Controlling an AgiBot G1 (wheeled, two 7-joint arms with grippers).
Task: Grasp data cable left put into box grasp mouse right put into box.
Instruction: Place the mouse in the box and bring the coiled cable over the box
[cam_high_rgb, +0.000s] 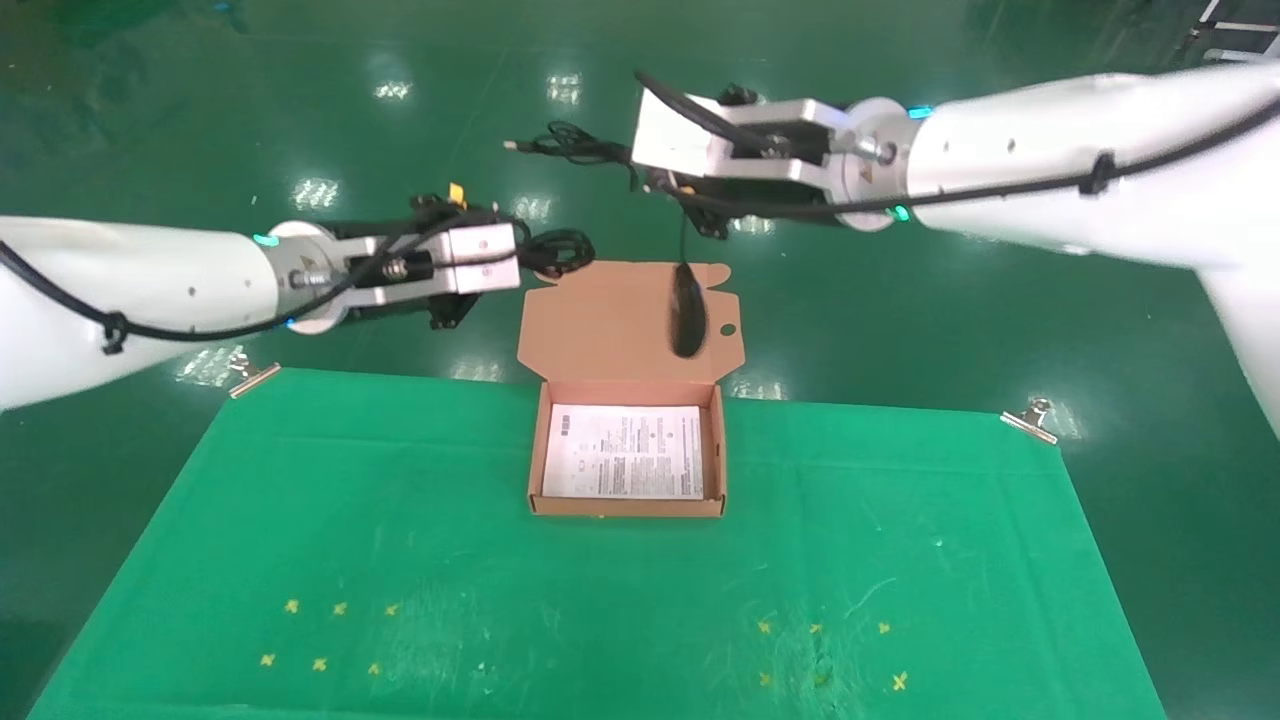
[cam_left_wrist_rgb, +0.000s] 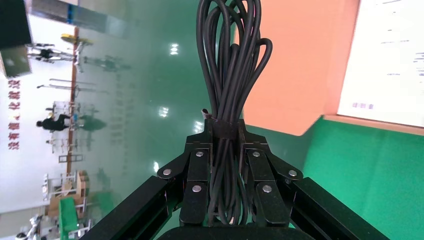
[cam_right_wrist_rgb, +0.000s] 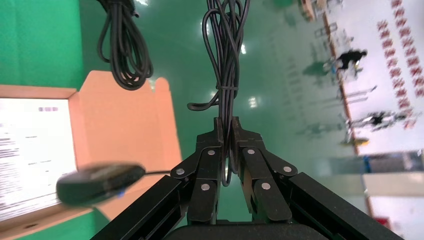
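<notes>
The box (cam_high_rgb: 628, 455) sits open on the green-clothed counter (cam_high_rgb: 300, 520), toward its far edge, with a white printed leaflet (cam_high_rgb: 625, 452) lying flat inside; its flap lid (cam_high_rgb: 610, 320) stands tipped back beyond the tray, the round hole showing near the flap's right edge.

To the left of the box flap and raised above the counter's far edge, the left gripper (cam_high_rgb: 530, 255) is clamped on the data cable (cam_high_rgb: 560, 250); in the left wrist view the fingers (cam_left_wrist_rgb: 197, 170) pinch the bundle just below its black band, and the loops of the data cable (cam_left_wrist_rgb: 232, 65) fan out past the fingertips, near the flap's left corner; the left gripper (cam_left_wrist_rgb: 225, 145) holds it clear of the box, touching nothing else.

Higher up, beyond the flap and a little to its right, the right gripper (cam_high_rgb: 640, 165) is closed on the mouse's own cord (cam_high_rgb: 570, 145); the right wrist view shows the fingers (cam_right_wrist_rgb: 250, 155) squeezed on the tied coil of that cord (cam_right_wrist_rgb: 225, 55), the right gripper (cam_right_wrist_rgb: 226, 132) shut tight around it; the mouse (cam_high_rgb: 688, 308) dangles from a single strand below, hanging in front of the flap's right half, above and behind the tray; from the right wrist it shows as a blurred dark oval (cam_right_wrist_rgb: 97, 182) over the flap; whether it touches the flap I cannot tell.

A metal clip (cam_high_rgb: 1030, 418) pins the cloth at the counter's far right corner, another clip (cam_high_rgb: 250, 375) at the far left.
</notes>
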